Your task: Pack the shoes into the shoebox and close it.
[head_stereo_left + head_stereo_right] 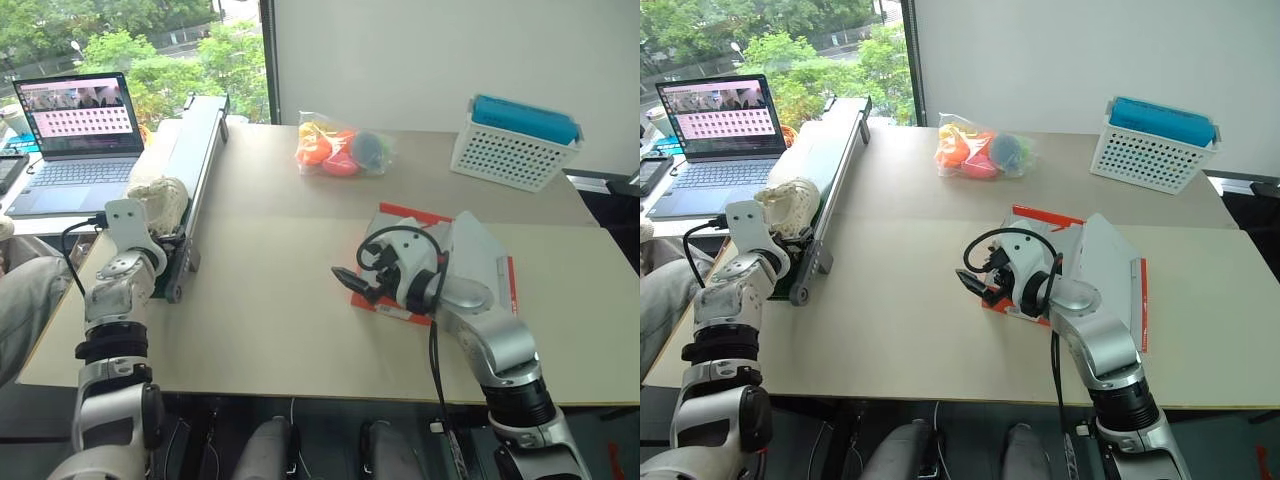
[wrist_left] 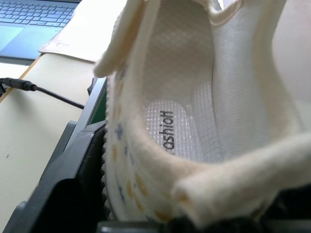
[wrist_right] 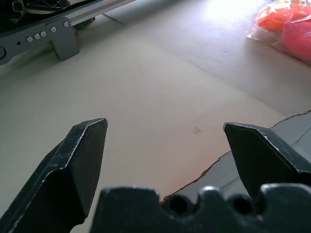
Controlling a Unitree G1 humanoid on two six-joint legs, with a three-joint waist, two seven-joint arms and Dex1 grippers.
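Note:
One cream shoe (image 1: 160, 198) with a patterned upper lies on the green belt of a long conveyor at the table's left. My left gripper (image 1: 128, 222) is right at its heel; the left wrist view looks straight into the shoe's (image 2: 194, 121) white mesh lining from very close. The red-orange shoebox (image 1: 410, 212) lies flat right of the table's middle, with a pale panel showing over it. My right gripper (image 1: 352, 283) hovers over the box's near left corner, open, with nothing between its black fingertips (image 3: 87, 145).
The conveyor (image 1: 200, 140) runs along the table's left side. An open laptop (image 1: 75, 130) stands beyond it. A clear bag of orange, pink and blue items (image 1: 340, 150) and a white perforated basket (image 1: 515, 145) sit at the back. Bare tabletop (image 1: 270, 290) lies between the arms.

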